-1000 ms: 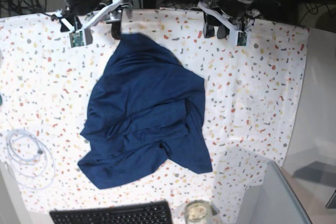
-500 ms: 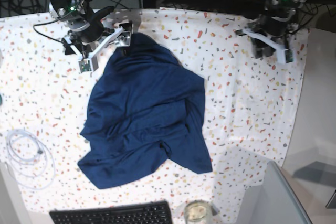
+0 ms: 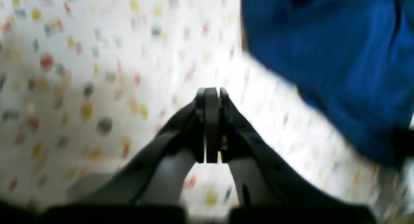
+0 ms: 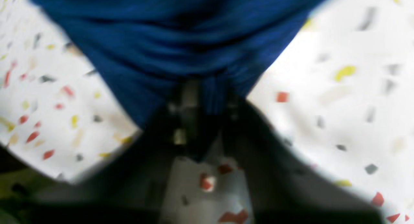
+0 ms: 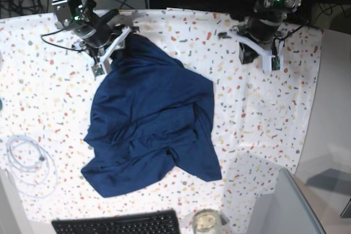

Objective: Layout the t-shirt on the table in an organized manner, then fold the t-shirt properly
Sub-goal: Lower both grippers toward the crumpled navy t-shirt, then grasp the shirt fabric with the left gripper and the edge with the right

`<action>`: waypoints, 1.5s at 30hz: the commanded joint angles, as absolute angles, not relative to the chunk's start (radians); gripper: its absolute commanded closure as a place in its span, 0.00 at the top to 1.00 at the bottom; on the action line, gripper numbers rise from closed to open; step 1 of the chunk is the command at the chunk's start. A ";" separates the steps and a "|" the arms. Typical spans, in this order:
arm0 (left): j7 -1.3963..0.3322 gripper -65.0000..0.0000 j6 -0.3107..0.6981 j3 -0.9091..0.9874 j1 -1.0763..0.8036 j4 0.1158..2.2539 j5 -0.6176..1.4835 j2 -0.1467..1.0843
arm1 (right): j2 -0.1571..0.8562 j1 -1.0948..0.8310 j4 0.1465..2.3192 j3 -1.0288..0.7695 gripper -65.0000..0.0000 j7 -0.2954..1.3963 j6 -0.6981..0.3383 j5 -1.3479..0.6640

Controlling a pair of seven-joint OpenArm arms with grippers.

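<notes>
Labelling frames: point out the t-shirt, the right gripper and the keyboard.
t-shirt (image 5: 151,119), base view, middle of the cloth.
right gripper (image 4: 207,97), right wrist view, between fingertips.
keyboard (image 5: 118,224), base view, key rows.

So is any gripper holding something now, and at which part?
The right gripper pinches the t-shirt at its top edge; the left gripper is shut, holding nothing.

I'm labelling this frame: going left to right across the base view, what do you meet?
White cable coil → right gripper → t-shirt → left gripper → grey panel.
</notes>
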State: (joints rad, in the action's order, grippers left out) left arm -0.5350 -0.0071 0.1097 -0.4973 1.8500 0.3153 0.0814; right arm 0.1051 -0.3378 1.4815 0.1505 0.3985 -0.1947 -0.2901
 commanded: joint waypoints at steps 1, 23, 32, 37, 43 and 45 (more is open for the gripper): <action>-0.521 0.00 -0.005 0.097 -0.473 1.845 0.317 0.065 | 0.113 -0.354 1.523 0.142 0.00 0.377 -0.205 -0.300; -0.524 0.00 -0.012 -0.203 -0.058 1.497 0.309 0.028 | 0.193 -0.435 1.675 0.015 0.00 0.472 -0.209 -0.297; -0.524 0.46 -0.012 -0.208 -0.061 1.552 0.153 0.024 | 0.193 -0.440 1.672 0.015 0.00 0.472 -0.209 -0.297; -0.522 0.46 -0.012 -0.208 -0.007 1.460 0.154 0.024 | 0.193 -0.440 1.638 0.015 0.00 0.472 -0.209 -0.297; -0.522 0.41 -0.012 -0.208 0.082 1.326 0.156 0.016 | 0.193 -0.440 1.618 0.015 0.00 0.472 -0.209 -0.297; -0.522 0.27 -0.010 -0.208 0.105 1.291 0.156 -0.005 | 0.193 -0.440 1.618 0.015 0.00 0.472 -0.209 -0.297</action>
